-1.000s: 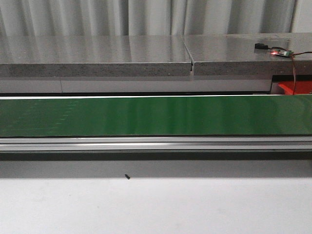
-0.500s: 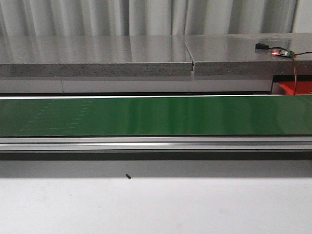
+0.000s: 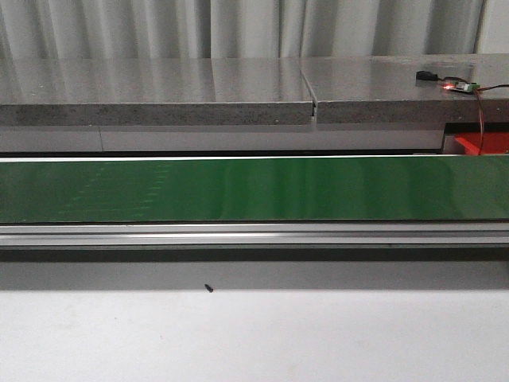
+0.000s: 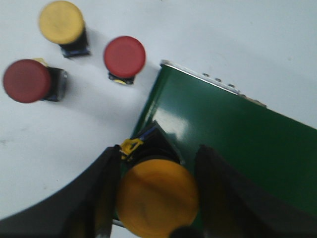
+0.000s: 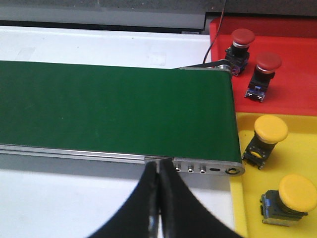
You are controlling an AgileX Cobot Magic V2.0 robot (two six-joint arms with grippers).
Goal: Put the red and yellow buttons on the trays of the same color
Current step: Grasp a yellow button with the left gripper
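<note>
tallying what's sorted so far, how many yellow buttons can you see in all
4. Two stand on the yellow tray: one nearer the red tray, one farther from it. One sits between the left gripper's fingers. One stands on the white table. Others may be hidden.

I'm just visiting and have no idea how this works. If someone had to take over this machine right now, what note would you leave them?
Left hand: shut on a yellow button, held over the end of the green belt.
Right hand: shut, holding nothing, near the belt's other end.
Done: two red buttons stand on the red tray, two yellow ones on the yellow tray.
Left: the held yellow button, plus one yellow and two red buttons waiting on the white table by the left hand.
</note>
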